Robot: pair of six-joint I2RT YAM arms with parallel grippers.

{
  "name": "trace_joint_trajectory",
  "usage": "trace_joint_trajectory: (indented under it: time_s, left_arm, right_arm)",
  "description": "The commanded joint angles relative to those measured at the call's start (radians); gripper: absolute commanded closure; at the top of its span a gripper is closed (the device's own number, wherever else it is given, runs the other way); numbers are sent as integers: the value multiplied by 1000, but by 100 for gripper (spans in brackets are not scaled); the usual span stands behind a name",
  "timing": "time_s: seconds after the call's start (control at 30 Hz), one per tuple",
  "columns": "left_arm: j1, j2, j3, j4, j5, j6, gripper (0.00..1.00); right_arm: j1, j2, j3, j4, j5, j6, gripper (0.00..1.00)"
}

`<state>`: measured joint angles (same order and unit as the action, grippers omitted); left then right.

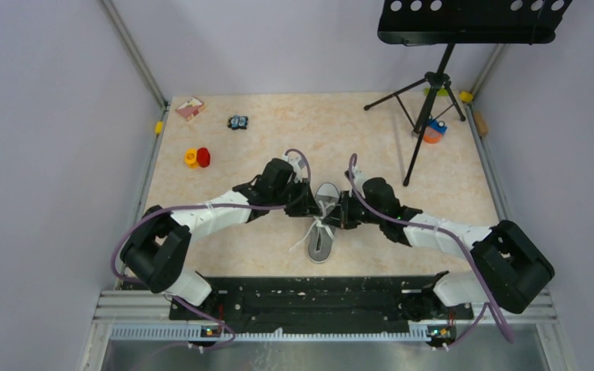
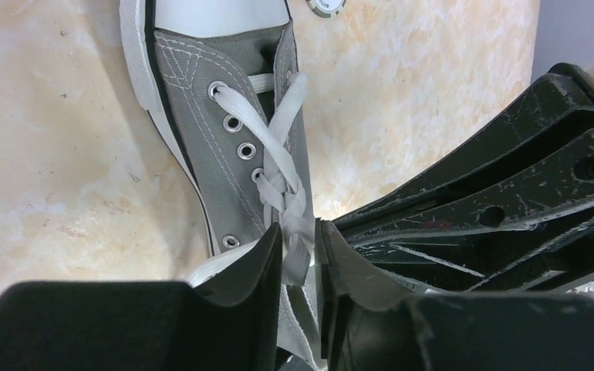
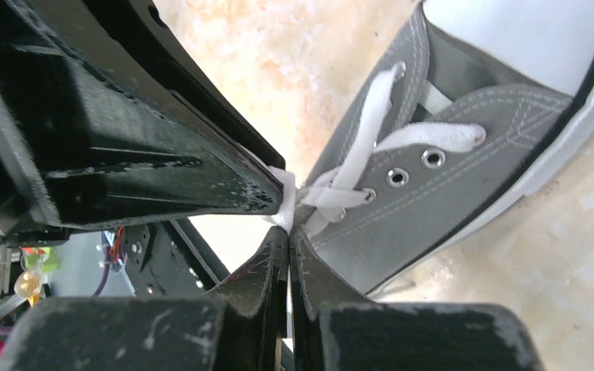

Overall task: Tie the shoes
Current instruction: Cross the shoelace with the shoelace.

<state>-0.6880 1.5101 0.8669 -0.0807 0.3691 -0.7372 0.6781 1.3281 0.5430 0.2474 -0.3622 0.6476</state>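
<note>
Both grippers at the lacing, no bow yet.
Top view: grey sneaker (image 1: 321, 246) lies on the table (image 1: 278, 131) toward the middle of its near edge, with left gripper (image 1: 314, 207) and right gripper (image 1: 339, 210) meeting over its middle; loose laces (image 1: 304, 238) trail off its left side. Left wrist: laces run crossed through the eyelets (image 2: 245, 151); jaws a little apart with a strand in the gap, clamped or slack I cannot tell. Right wrist: jaws pressed together, tips against the crossing; whether a strand is caught is unclear. Judged early: a first knot visible, the bow still to finish. Heel and lace ends are hidden behind fingers in both wrist views.
</note>
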Motion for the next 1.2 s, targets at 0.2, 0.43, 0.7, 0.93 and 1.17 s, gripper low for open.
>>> trace_joint_trajectory:
  time_s: [0.2,0.43,0.7,0.93,1.17]
  left_arm:
    - [-1,-55,14,19,10,27,46]
    - [28,-147,-80,110,120,210,50]
    - [80,-149,-146,161,285,350,47]
    - [76,-75,-159,293,312,316,46]
    - [74,-41,-134,224,285,395,54]
  right_arm:
    - [1,-31,-17,58,17,20,100]
    - [1,-30,-18,68,14,26,100]
    - [1,-35,-24,73,12,26,100]
    - [1,-32,-22,75,7,29,100]
    - [1,-29,-23,75,4,31,100]
